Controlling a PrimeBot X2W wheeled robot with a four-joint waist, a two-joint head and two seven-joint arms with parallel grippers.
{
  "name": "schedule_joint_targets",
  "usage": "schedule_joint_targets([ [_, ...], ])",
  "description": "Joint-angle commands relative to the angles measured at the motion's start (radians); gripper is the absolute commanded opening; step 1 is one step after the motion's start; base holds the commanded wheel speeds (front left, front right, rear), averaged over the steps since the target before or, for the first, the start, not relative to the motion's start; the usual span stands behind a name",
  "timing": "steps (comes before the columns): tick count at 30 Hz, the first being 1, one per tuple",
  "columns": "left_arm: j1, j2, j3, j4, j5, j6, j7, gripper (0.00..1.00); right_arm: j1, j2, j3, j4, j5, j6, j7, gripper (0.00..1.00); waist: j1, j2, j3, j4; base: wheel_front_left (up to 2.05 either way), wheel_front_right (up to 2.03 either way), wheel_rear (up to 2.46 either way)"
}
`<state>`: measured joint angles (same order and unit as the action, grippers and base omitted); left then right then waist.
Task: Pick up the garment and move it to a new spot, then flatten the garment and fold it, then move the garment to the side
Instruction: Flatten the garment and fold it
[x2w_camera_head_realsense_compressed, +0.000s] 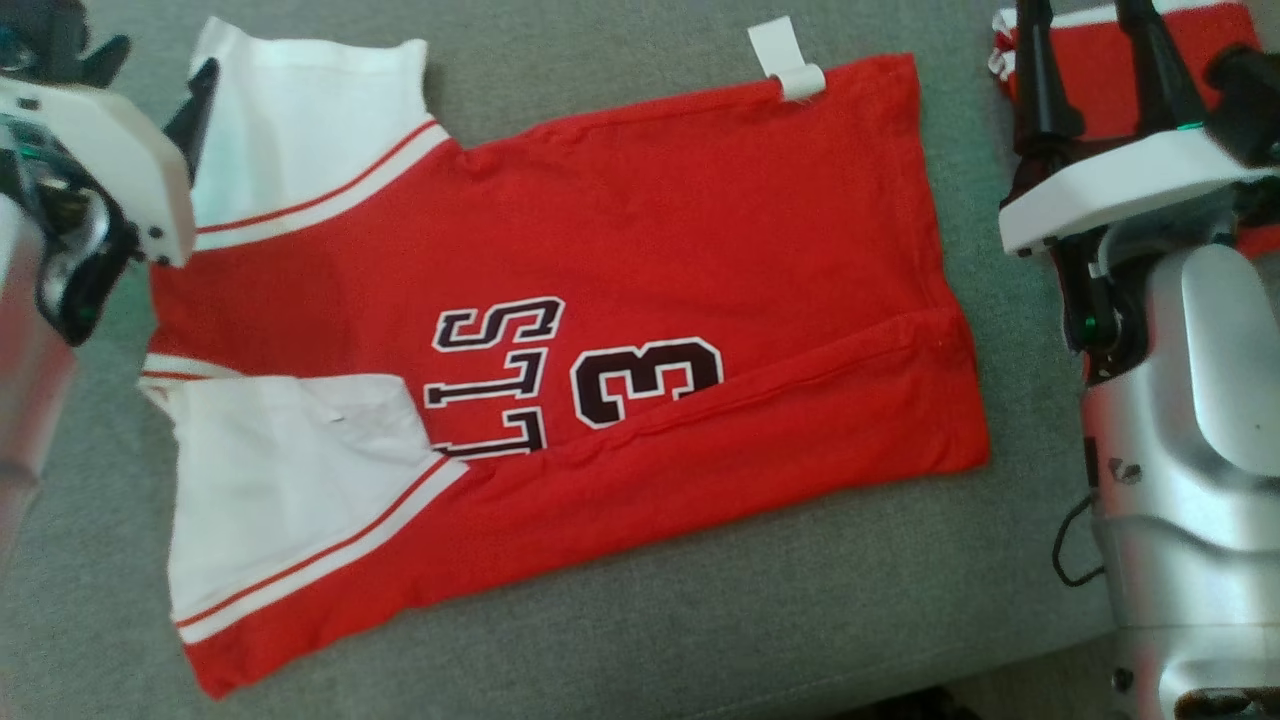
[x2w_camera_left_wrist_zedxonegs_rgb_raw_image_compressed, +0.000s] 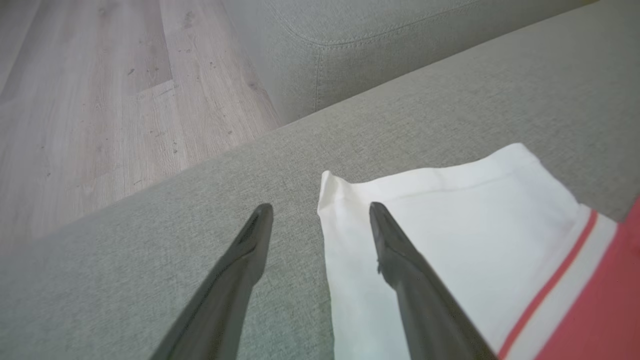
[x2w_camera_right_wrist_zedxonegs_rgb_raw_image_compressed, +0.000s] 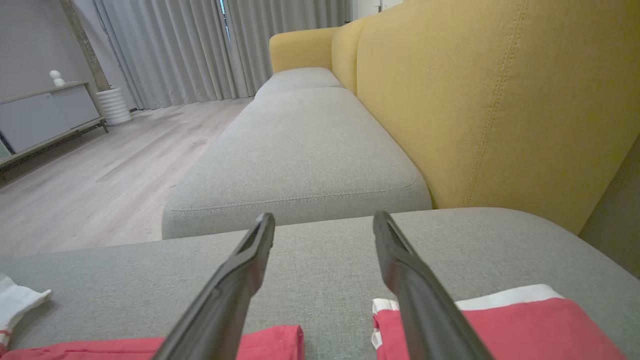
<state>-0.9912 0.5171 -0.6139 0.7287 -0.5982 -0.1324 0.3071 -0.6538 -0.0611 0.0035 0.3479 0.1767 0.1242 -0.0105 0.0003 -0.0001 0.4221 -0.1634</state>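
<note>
Head view: jersey (x2w_camera_head_realsense_compressed: 650, 230) lettering (x2w_camera_head_realsense_compressed: 500, 375) half-hidden under fold (x2w_camera_head_realsense_compressed: 720, 450) — left claw (x2w_camera_left_wrist_zedxonegs_rgb_raw_image_compressed: 320, 207), right claw (x2w_camera_right_wrist_zedxonegs_rgb_raw_image_compressed: 324, 217) gape empty.

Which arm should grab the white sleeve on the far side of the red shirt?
Left, likely. The left fingers, open, straddle the edge of the white fabric sleeve of the red basketball jersey. The right fingers, open too, point beyond the jersey's hem at the other end.

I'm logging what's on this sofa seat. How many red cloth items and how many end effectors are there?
Red cloth items: 2 (red-and-white lettered jersey, partly folded; smaller red cloth with white trim)
End effectors: 2 (left end effector; right end effector; both open)
Total: 4
</note>
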Motion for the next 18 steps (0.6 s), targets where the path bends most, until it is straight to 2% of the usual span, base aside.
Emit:
schedule_joint_targets([
  [1,-0.065,0.062,0.014,-0.009,-0.016,0.002,0.002,1.00,-0.031,0.004,0.025,-0.035,0.007,0.007,-0.010,1.00,-0.0003,0.0001,0.026,-0.022,0.00,0.00,0.00],
  [13,-0.162,0.090,-0.077,0.091,-0.109,0.002,-0.002,1.00,-0.074,0.004,0.043,-0.038,0.009,0.007,-0.015,1.00,-0.0003,0.0001,0.088,-0.064,0.00,0.00,0.00],
  [18,-0.190,0.086,-0.111,0.123,-0.150,0.002,0.039,1.00,-0.087,0.003,0.049,-0.048,0.008,0.007,-0.015,1.00,-0.0003,0.0001,0.108,-0.073,0.00,0.00,0.00],
])
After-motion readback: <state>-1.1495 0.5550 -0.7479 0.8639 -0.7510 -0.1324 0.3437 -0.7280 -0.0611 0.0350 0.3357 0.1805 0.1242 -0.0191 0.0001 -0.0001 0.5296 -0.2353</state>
